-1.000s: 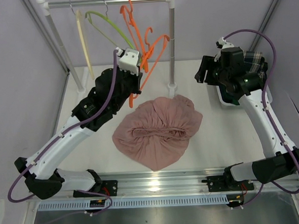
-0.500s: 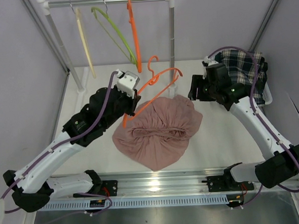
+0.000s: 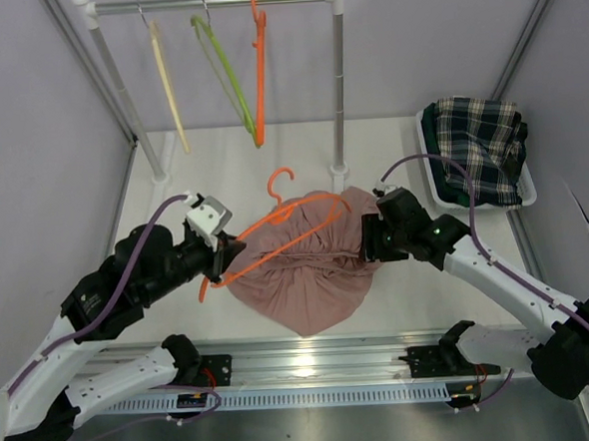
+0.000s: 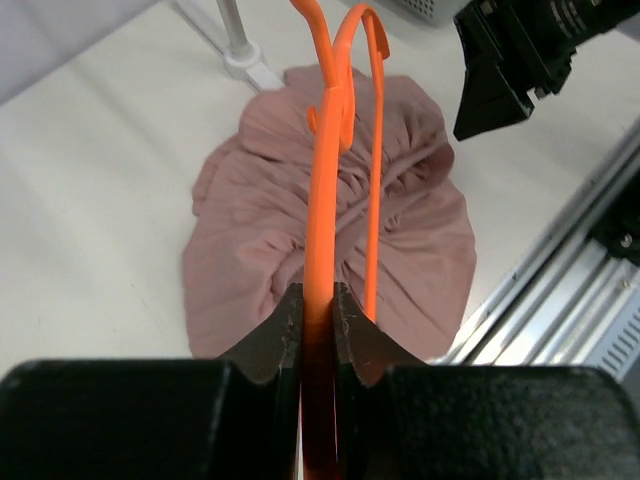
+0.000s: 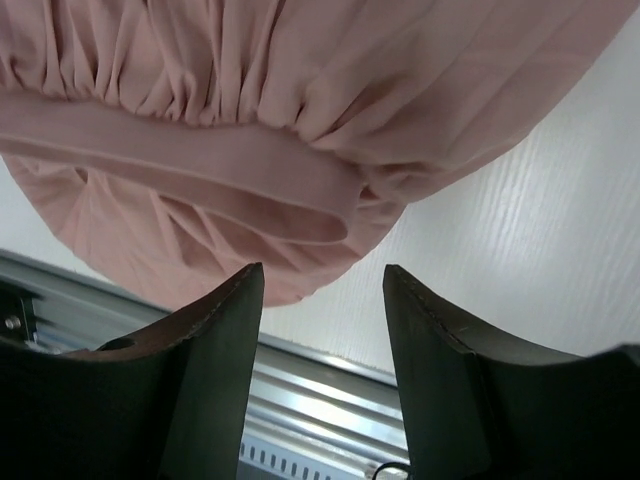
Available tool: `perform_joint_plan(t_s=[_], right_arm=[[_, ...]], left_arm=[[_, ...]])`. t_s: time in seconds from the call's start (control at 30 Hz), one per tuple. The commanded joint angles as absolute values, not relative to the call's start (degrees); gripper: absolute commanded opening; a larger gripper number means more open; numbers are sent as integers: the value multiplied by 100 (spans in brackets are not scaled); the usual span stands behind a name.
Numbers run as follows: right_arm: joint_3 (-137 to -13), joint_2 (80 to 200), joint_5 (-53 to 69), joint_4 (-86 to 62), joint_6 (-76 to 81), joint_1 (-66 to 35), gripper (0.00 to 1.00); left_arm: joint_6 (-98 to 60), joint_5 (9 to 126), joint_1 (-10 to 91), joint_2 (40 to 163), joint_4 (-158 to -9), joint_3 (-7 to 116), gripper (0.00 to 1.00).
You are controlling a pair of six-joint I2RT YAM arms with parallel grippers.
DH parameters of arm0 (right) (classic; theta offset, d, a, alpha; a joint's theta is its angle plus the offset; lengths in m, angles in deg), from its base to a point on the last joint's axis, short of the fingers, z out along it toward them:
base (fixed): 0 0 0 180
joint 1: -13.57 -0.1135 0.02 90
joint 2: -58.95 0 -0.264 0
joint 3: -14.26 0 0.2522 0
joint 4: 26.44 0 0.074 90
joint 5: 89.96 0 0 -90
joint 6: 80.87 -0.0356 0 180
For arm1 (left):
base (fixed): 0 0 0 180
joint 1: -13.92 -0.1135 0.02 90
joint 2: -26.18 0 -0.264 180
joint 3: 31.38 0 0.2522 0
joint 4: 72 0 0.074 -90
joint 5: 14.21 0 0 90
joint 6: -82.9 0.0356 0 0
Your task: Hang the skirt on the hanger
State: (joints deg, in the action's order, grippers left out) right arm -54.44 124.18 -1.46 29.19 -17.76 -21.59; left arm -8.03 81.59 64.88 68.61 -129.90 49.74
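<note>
The left claw (image 4: 318,300) is clamped tight on an orange hanger (image 4: 322,190), holding it low over the pink skirt (image 3: 303,280) with the hook pointing away, probably so the cloth can be fed onto it. The skirt lies crumpled on the table, not yet on the hanger. At its right edge the right claw (image 5: 322,275) hangs just above the elastic waistband (image 5: 230,170), jaws apart and empty, seemingly lined up to pinch that band. Further right, a white basket (image 3: 494,206) holds a plaid garment (image 3: 475,149). The table (image 3: 173,188) is smooth and white. A clothes rail (image 3: 211,3) with spare hangers (image 3: 258,73) stands at the back, between pale walls.
</note>
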Motion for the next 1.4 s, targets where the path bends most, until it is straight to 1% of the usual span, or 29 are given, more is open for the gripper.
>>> perform_joint_plan(t_s=[0.0,0.2,0.3,0.4,0.57,0.77,0.8,0.9,1.0,1.23,1.37], right_arm=[[-5260,12355,-338,2609,-2189,-2527,55],[-5039,12609,-348,2284,-2321,-2581,46],[-5004,12768,-392,2213,-2312,-2581,43],[-4907,12882,-392,2064,-2321,-2590,43],[-4775,13049,-418,1870,-2365,-2598,41],[-4758,13058,-489,1826,-2356,-2590,31],[-4775,13058,-497,1844,-2347,-2590,27],[-4819,13041,-506,1888,-2312,-2590,21],[-4845,13023,-497,1949,-2277,-2590,17],[-5030,12821,-480,2169,-2172,-2581,15],[-5468,12777,-567,2405,-2075,-2572,16]], left_arm=[[-728,7685,6533,6600,-13383,4822,0],[-728,7201,6533,6380,-13831,4830,0],[-728,7069,6542,6397,-14033,4866,0],[-728,7016,6595,6441,-14121,4866,0],[-728,7183,6683,6616,-14113,4857,0],[-728,7490,6744,6924,-13911,4848,0],[-728,7543,6744,6959,-13867,4857,0],[-579,7798,6744,7091,-13692,4883,0],[-535,7974,6745,7170,-13481,4944,0],[-350,7693,6744,7504,-13305,4962,0],[-236,7315,6762,7601,-13208,4945,0]])
